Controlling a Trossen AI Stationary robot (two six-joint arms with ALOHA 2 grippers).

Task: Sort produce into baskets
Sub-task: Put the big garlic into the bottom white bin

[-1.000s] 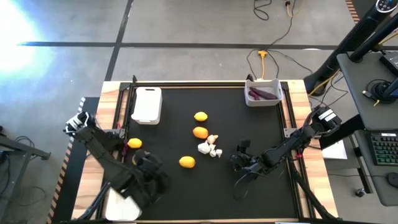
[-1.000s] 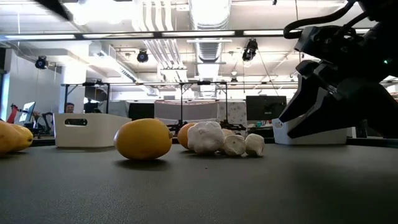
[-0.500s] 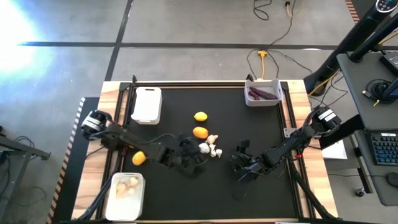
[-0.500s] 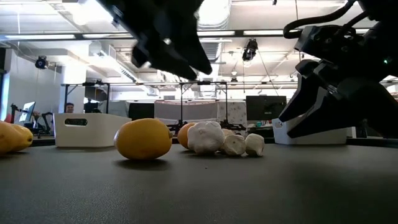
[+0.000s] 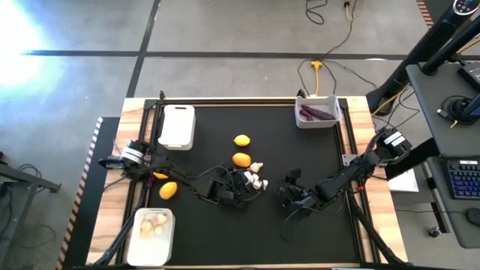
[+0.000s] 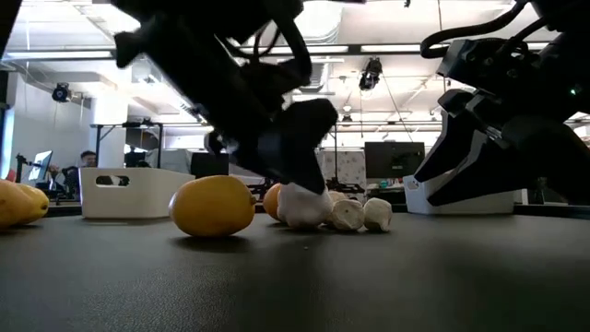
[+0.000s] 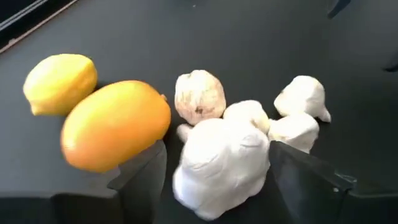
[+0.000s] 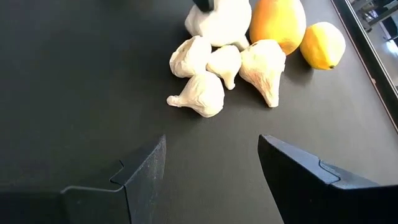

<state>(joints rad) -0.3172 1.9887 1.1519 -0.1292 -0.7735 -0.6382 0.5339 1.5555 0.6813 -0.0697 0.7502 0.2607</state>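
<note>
On the left of the bench (image 5: 112, 150), a basket (image 5: 154, 234) holding whitish pieces is seen at the near corner, a second basket (image 5: 177, 126) at the far left, and two yellow fruits between them. The left end effector (image 5: 241, 189) is stretched toward the middle of the bench and is set down over the largest white piece (image 7: 222, 158) of the central cluster. In the left wrist view its fingers (image 7: 142, 180) are seen open, one on each side of that piece, with bare gaps between; no grip is made yet. The piece lies directly ahead between the fingers, its longer side running roughly along the line of reach, so a straight close should do. An orange fruit (image 7: 115, 123) is just beside one finger and may be nudged. Four smaller white pieces (image 8: 200, 93) lie just beyond, toward the right arm.

Farther right, the right end effector (image 5: 294, 196) rests low near the cluster, fingers (image 8: 144, 173) open and empty. The left arm is judged nearer. A third basket (image 5: 318, 112) with purple pieces (image 5: 316, 114) stands at the far right.
</note>
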